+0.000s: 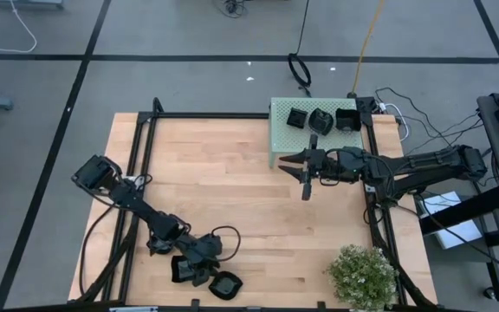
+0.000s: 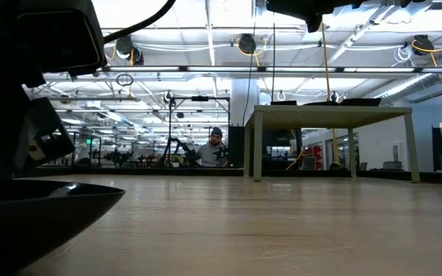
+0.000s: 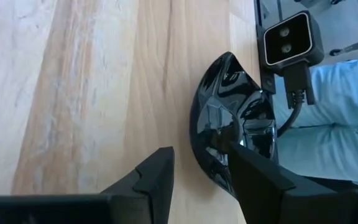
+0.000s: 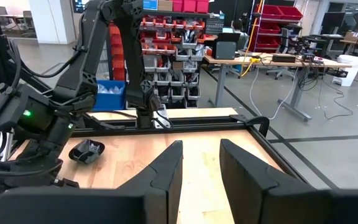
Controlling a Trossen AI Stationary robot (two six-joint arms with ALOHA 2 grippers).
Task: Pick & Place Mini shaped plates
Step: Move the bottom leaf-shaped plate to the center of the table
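Pale wooden worktop (image 1: 249, 199) is seen from above, framed by black rails, with grey floor all round. At its near edge the left gripper (image 1: 199, 264) is lowered, and one glossy black plate (image 3: 225, 118) lies just ahead of its open jaws, as the left wrist view shows. A second black plate (image 1: 225, 283) lies flat just beside it. Part of that cluster is hidden under the arm, so a further dish there cannot be ruled in or out. In the low view a dark dish rim (image 2: 44, 211) is cut off at the frame's edge.

At the far side a pale green perforated box (image 1: 282, 139) is seen with three black plates (image 1: 321, 120) on top, though their shapes are hard to make out. The right gripper (image 1: 306, 178) is held above bare wood just beside that box, its jaws parted and empty. One small plant (image 1: 362, 274) sits at the near right corner. A person (image 2: 215, 148) is glimpsed far off across the room.
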